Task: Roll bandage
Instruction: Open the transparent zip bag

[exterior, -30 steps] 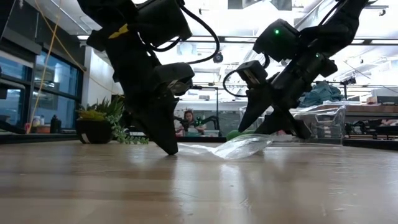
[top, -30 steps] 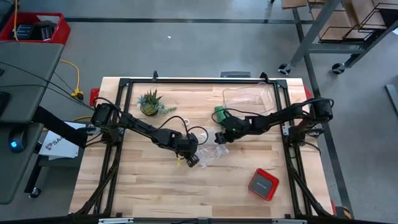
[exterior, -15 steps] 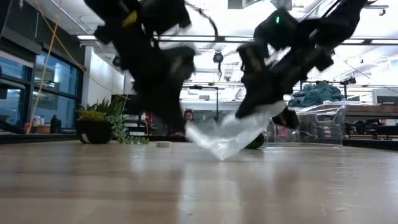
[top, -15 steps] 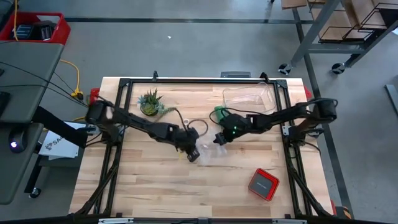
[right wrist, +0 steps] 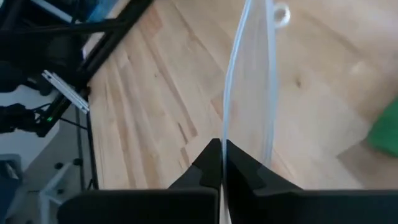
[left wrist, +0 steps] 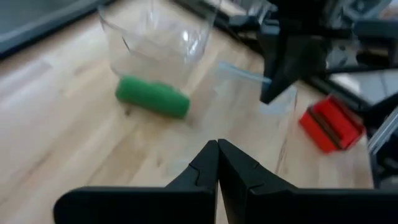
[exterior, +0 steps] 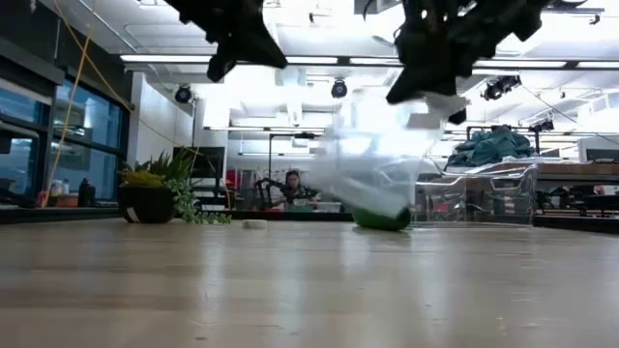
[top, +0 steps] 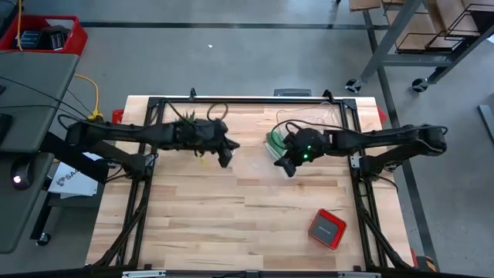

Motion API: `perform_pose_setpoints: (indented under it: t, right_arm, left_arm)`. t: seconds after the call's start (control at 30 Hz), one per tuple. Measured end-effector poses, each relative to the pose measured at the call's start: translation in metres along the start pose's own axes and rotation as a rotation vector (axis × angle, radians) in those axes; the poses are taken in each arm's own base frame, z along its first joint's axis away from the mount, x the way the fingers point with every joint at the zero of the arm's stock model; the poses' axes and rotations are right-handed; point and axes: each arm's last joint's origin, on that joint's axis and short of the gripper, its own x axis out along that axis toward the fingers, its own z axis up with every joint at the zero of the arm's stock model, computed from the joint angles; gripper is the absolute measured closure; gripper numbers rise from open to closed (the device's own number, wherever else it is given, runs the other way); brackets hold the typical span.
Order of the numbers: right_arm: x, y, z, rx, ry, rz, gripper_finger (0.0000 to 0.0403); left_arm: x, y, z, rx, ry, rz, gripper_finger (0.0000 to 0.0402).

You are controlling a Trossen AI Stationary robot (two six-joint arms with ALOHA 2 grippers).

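Note:
The bandage (top: 272, 143) is a bright green roll lying on its side on the table, in front of a clear container; it also shows in the left wrist view (left wrist: 152, 98) and the low view (exterior: 382, 218). Just near of it, my right gripper (top: 284, 164) is raised above the table and shut on a clear plastic bag (exterior: 372, 169). My left gripper (top: 225, 156) hangs shut and empty above the table, left of the roll; its fingertips (left wrist: 218, 144) meet with nothing between them. My right gripper pinches the clear bag's edge (right wrist: 229, 127) between its two fingers, which come from above and slant down. The bag hangs below the fingers (exterior: 426, 82), slack and blurred. Its lower end shows in front of the green roll; whether it touches the table I cannot tell.
A clear container (top: 309, 120) stands at the far right, behind the roll. A small white tape ring (exterior: 254, 224) lies on the table. A potted plant (top: 185, 123) stands far left under the left arm, and a red box (top: 326, 228) near right.
My right gripper has shut on the clear bag and risen, lifting it off the table until it hangs. My left gripper, shut throughout, has risen from beside the bag and gone toward the table's far edge. The green roll has stayed on the table.

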Motion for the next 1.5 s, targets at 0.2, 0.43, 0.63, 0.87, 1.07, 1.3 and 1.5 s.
perform_pose_setpoints:
  t: [0.2,0.43,0.63,0.87,1.07,1.3,1.5]
  right_arm:
    - [-0.018,0.015,0.013,-0.136,-0.075,-0.002,0.0403]
    - [-0.035,0.036,0.034,-0.394,-0.109,-0.015,0.0403]
    - [-0.055,0.051,0.050,-0.607,-0.113,-0.078,0.0403]
    - [-0.065,0.058,0.055,-0.752,-0.097,-0.090,0.0403]
    - [-0.061,0.056,0.054,-0.835,-0.058,-0.104,0.0403]
    - [-0.049,0.049,0.047,-0.997,0.070,-0.132,0.0403]
    - [-0.042,0.045,0.042,-1.059,0.159,-0.146,0.0403]
  left_arm:
    - [-0.003,0.004,0.013,-0.058,-0.071,-0.058,0.0348]
    - [-0.001,0.000,0.037,-0.196,-0.241,-0.276,0.0256]
    - [-0.017,0.004,0.078,-0.234,-0.414,-0.351,0.0203]
    - [-0.016,0.018,0.125,-0.161,-0.391,-0.319,0.0195]
    - [0.011,0.022,0.145,-0.125,-0.263,-0.362,0.0195]
    - [0.064,0.029,0.132,-0.122,0.039,-0.414,0.0195]
    - [0.091,0.032,0.118,-0.132,0.139,-0.446,0.0195]
